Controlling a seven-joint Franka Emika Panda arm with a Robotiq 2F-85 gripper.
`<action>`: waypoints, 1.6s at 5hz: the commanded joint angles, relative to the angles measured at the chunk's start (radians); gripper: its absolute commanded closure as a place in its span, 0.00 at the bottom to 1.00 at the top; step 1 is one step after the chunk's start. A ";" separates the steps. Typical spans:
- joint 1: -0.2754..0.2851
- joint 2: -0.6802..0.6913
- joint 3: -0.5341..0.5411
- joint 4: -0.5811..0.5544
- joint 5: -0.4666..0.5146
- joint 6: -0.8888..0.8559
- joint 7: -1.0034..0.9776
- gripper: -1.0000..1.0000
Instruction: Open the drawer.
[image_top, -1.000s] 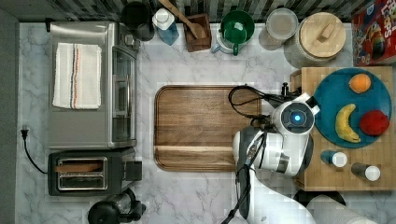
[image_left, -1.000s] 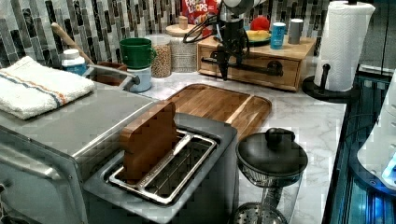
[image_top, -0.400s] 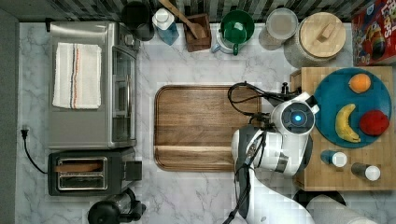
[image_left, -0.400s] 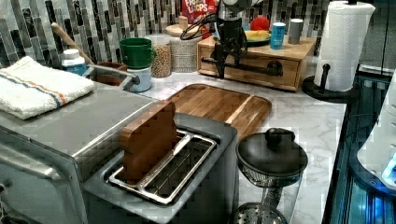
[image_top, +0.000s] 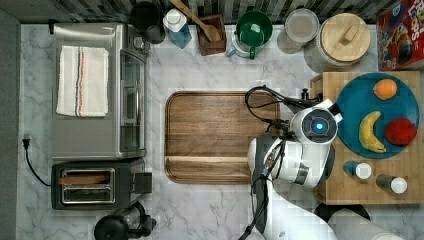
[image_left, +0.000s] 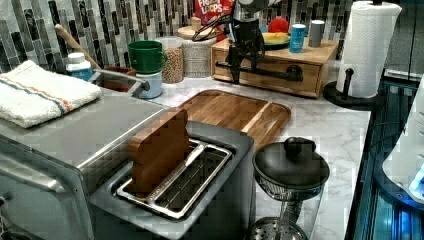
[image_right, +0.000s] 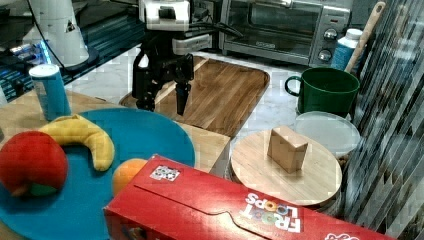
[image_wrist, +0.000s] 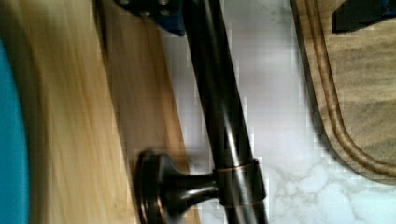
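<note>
Same height as before, spread gripper (image_left: 245, 54) straddles drawer (image_left: 265, 67) handle (image_wrist: 219, 107); wrist view shows the gap

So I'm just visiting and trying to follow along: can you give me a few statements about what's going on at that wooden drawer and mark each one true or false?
1. The gripper is at the drawer's black bar handle. True.
2. The drawer is pulled far out, its inside showing. False: its front sits about flush with the wooden box.
3. A banana lies on the blue plate on top of the box. True.
4. The green mug stands on the wooden tray. False: it stands by the back wall.
5. The gripper holds the paper towel roll. False: it carries nothing.
</note>
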 joint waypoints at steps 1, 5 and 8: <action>0.214 -0.018 0.216 -0.011 0.130 -0.084 0.178 0.00; 0.238 -0.032 0.247 0.002 0.127 -0.149 0.303 0.00; 0.244 -0.035 0.272 0.011 0.211 -0.167 0.341 0.00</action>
